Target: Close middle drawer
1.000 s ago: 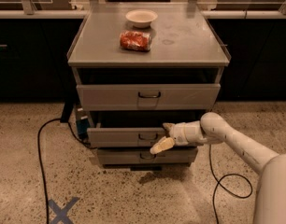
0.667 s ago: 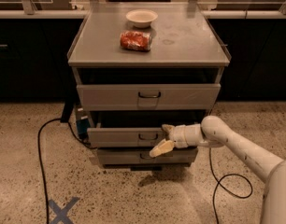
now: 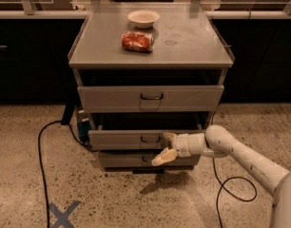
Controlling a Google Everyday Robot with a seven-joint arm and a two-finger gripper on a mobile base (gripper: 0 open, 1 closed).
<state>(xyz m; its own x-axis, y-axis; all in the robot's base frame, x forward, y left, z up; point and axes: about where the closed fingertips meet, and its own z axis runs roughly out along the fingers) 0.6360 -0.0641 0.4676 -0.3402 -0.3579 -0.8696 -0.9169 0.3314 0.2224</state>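
Observation:
The middle drawer [image 3: 121, 139] is a grey low-fronted drawer with a small dark handle [image 3: 149, 139], and it stands pulled out from the grey cabinet [image 3: 193, 46]. My gripper [image 3: 166, 147] is at the right half of the drawer front, just right of the handle. It is open: one pale finger [image 3: 169, 136] lies against the panel and the other [image 3: 163, 157] points down-left over the lowest drawer [image 3: 126, 160]. My white arm reaches in from the lower right.
The taller top drawer [image 3: 183, 99] is also slightly out. A white bowl [image 3: 143, 18] and a red crumpled can [image 3: 137, 41] sit on the cabinet top. Black cables [image 3: 41, 170] lie on the speckled floor at left and right. A blue tape X [image 3: 63, 213] marks the floor.
My gripper has edged slightly toward the camera at the middle drawer's front. The drawer shows no visible movement.

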